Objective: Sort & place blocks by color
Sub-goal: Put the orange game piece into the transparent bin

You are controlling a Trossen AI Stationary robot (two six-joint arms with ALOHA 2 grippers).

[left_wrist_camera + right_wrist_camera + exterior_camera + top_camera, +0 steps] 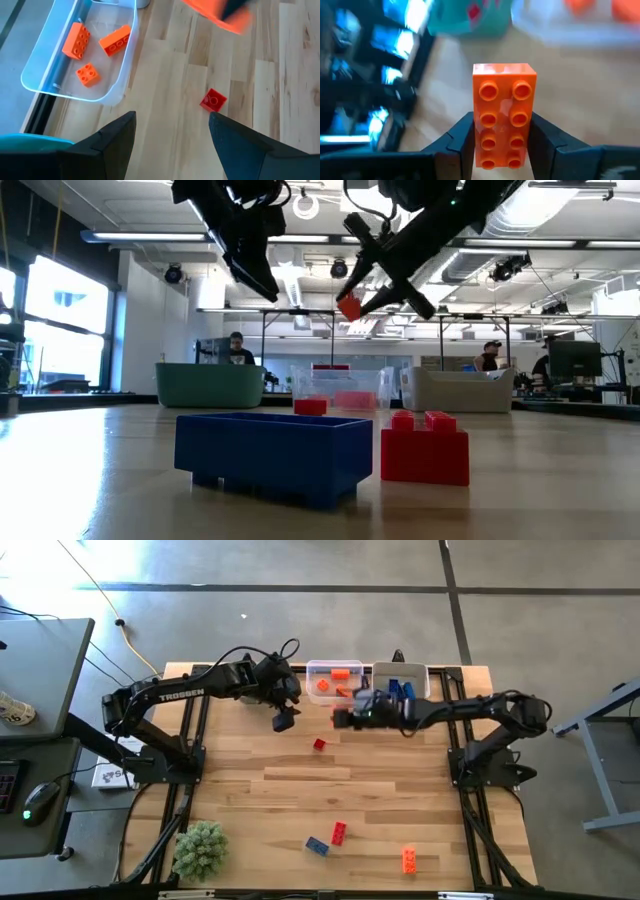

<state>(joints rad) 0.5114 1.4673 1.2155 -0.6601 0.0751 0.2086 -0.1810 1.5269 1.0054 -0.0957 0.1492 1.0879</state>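
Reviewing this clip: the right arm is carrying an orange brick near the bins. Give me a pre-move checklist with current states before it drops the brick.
1. Grip: right gripper shut on orange brick, fingers on both long sides: ok.
2. Target: clear bin already holds orange bricks, colour matches: ok.
3. Position: in the high view the right gripper sits beside the clear bin, not over it: not ok.
4. Left gripper open, holding nothing, close to the right gripper: cannot tell if clearance suffices.
5. Small red brick lies loose on the table, clear of both grippers: ok.
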